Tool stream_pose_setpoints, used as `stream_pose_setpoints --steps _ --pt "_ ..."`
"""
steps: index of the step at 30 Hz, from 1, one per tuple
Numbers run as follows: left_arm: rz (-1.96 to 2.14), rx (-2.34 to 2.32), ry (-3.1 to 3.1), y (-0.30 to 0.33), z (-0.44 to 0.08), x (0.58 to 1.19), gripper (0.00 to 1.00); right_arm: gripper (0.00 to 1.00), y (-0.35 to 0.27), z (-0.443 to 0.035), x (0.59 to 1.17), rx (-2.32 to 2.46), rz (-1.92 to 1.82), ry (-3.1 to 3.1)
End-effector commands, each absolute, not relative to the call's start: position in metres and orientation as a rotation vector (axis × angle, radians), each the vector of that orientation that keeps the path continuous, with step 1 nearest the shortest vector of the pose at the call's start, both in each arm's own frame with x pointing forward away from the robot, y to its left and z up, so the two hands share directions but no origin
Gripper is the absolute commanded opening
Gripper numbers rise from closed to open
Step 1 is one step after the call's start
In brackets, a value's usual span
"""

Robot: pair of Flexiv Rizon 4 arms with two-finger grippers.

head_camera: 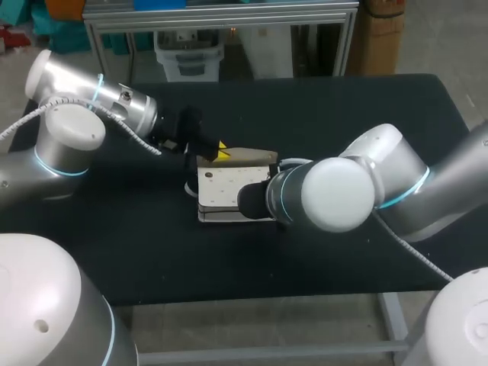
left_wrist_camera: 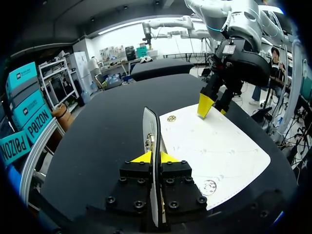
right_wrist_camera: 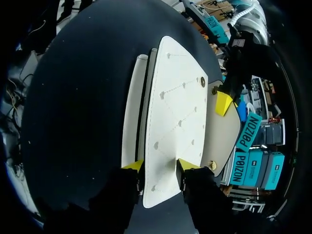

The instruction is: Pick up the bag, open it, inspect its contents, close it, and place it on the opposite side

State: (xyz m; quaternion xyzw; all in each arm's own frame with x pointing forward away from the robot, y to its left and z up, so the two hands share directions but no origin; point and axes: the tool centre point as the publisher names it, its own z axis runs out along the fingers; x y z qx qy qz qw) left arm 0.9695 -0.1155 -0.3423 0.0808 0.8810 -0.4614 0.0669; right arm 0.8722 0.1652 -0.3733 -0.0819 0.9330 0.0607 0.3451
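The white bag (head_camera: 229, 187) lies flat in the middle of the black table. My left gripper (head_camera: 222, 151) is at its far edge. In the left wrist view the left gripper (left_wrist_camera: 154, 157) is shut on a thin white panel of the bag (left_wrist_camera: 152, 126) that stands on edge. Beside it the bag's broad body (left_wrist_camera: 214, 151) lies flat. My right gripper (right_wrist_camera: 160, 165) has a yellow tip against each side of the body's (right_wrist_camera: 175, 117) near end. The head view hides it behind its own wrist. Its tips (left_wrist_camera: 212, 107) also show at the body's far corner.
Bare black tabletop (head_camera: 343, 114) surrounds the bag on every side. The table's front edge (head_camera: 267, 299) runs close below my arms. The right arm's forearm (head_camera: 381, 183) crosses the table's right half.
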Motion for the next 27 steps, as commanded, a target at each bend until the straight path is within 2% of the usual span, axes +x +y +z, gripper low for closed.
stream_pose_setpoints --steps 1,3,27 --pt "-1.399 0.251 2.657 -0.114 -0.346 0.971 0.00 0.26 0.166 -0.381 0.874 -0.191 0.161 2.327" --pt "-1.403 0.265 2.652 -0.113 -0.346 0.969 0.00 0.00 0.166 -0.382 0.875 -0.187 0.161 2.328" --pt "-1.077 0.813 2.638 -0.126 -0.363 0.926 0.00 0.00 0.166 -0.386 0.876 -0.142 0.145 2.344"
